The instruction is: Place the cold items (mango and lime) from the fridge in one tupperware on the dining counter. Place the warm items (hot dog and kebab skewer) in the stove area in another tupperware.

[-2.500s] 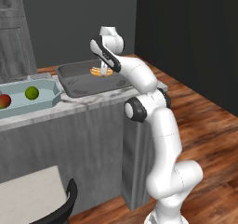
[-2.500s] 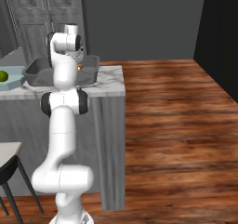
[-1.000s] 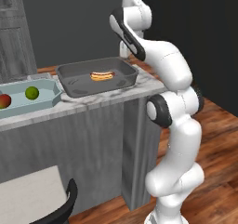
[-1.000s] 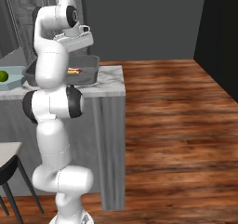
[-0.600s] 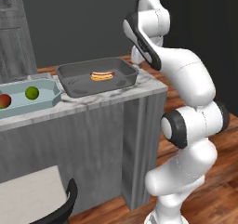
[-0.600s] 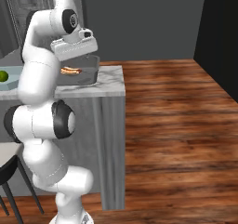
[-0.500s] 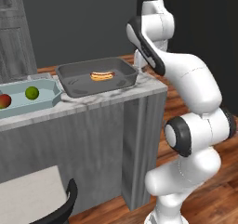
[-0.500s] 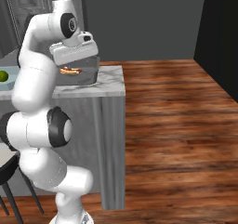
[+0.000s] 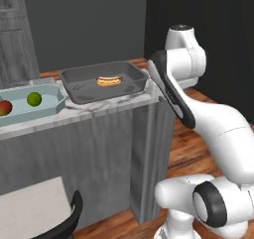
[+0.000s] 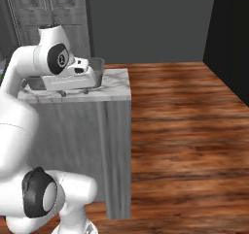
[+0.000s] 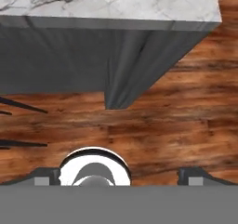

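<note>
The mango (image 9: 4,107) and lime (image 9: 33,99) lie in the pale blue-green tupperware (image 9: 49,91) on the marble dining counter (image 9: 99,109). Right of it, the dark grey tupperware (image 9: 79,91) holds the hot dog (image 9: 109,80). My gripper (image 10: 73,92) hangs open and empty at the counter's right end, in front of the grey tray's rim (image 10: 98,63), pointing down. From the hand, the gripper (image 11: 120,175) looks onto the counter's corner (image 11: 116,2) and the wooden floor (image 11: 162,121). The kebab skewer, fridge and stove area are out of view.
A black chair back (image 9: 67,223) and a pale seat (image 9: 30,203) stand low in front of the counter. Panelled grey cabinets (image 10: 48,5) line the back wall. Open wooden floor (image 10: 180,131) spreads to the right of the counter.
The arm has lifted off the dark grey tray and drawn back, in front of the counter, with the hand turned downward. The hot dog stays in the tray. The jaws remain open.
</note>
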Controlling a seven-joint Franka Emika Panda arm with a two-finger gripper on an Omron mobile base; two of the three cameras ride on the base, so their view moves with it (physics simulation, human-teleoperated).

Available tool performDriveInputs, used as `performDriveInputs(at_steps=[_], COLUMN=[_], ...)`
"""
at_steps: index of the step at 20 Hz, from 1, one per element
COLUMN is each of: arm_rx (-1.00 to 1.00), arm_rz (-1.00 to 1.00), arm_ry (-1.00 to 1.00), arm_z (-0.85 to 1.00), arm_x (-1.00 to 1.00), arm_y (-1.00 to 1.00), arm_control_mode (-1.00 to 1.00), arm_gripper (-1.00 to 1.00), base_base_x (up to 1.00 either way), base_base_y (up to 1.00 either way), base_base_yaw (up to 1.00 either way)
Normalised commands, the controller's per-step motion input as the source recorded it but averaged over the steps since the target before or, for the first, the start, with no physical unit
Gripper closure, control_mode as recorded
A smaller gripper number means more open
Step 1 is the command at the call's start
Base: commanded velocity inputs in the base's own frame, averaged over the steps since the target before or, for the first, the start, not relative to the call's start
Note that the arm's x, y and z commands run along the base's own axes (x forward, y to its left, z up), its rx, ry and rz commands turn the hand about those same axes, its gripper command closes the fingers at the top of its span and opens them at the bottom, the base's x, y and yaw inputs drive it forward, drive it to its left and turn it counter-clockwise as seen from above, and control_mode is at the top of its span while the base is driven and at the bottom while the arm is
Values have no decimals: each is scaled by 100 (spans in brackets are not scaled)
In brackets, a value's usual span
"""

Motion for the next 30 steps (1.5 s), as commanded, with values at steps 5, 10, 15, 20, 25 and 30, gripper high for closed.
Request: performDriveInputs(at_steps=[5, 10, 15, 20, 25, 30], arm_rx=[8, 0, 1, 25, 10, 0], arm_rz=[-33, -30, -6, 3, 0, 0], arm_ry=[-7, 15, 9, 21, 17, 1], arm_z=[-39, -59, -9, -13, -22, -1], arm_x=[-22, 0, 4, 2, 3, 0], arm_y=[34, 13, -35, -28, 4, 0], arm_control_mode=[-100, -100, -100, -100, -100, -100], arm_gripper=[-100, -100, -100, -100, -100, -100], base_base_x=[0, 0, 0, 0, 0, 0], base_base_y=[0, 0, 0, 0, 0, 0], base_base_yaw=[0, 0, 0, 0, 0, 0])
